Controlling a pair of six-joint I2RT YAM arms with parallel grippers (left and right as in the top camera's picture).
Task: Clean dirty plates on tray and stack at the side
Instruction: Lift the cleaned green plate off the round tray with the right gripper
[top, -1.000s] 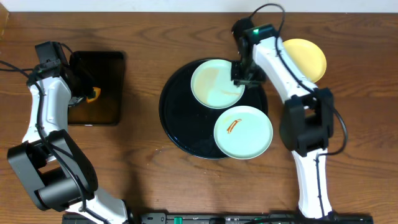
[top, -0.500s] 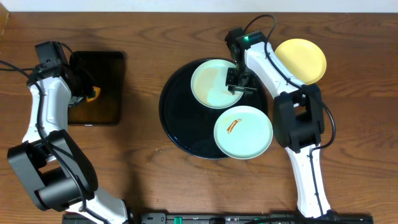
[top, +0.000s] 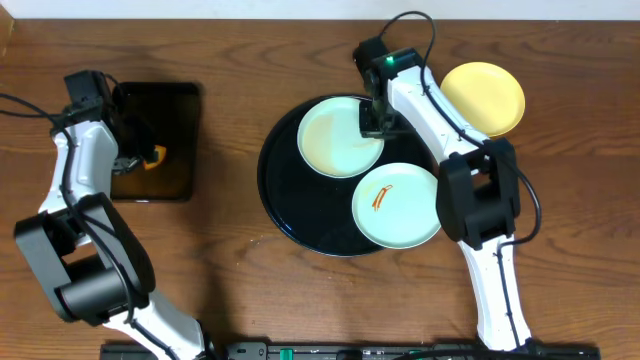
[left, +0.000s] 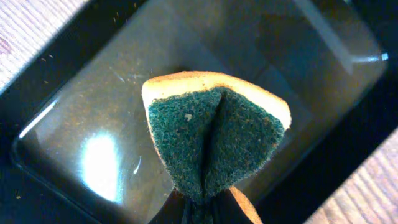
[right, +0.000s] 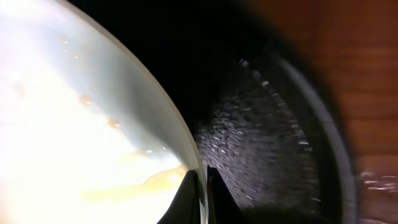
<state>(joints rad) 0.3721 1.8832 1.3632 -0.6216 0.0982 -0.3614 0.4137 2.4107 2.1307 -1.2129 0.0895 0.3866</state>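
Note:
The round black tray (top: 290, 205) holds two pale mint-blue plates. The upper plate (top: 335, 138) is gripped at its right rim by my right gripper (top: 372, 125), which is shut on it; in the right wrist view the rim (right: 155, 106) runs between the fingers (right: 204, 186) and a faint sauce smear shows. The lower plate (top: 397, 205) bears an orange-brown streak. The pale yellow plate (top: 487, 96) lies on the table right of the tray. My left gripper (top: 140, 158) is shut on a green and yellow sponge (left: 214, 137) above the rectangular tray.
The small rectangular black tray (top: 160, 135) lies at the left under the left gripper; its glossy floor (left: 93, 124) fills the left wrist view. Bare wood table surrounds both trays.
My right gripper has shifted the upper mint-blue plate slightly leftward on the tray. The streaked plate shifted slightly right. The left arm has barely moved.

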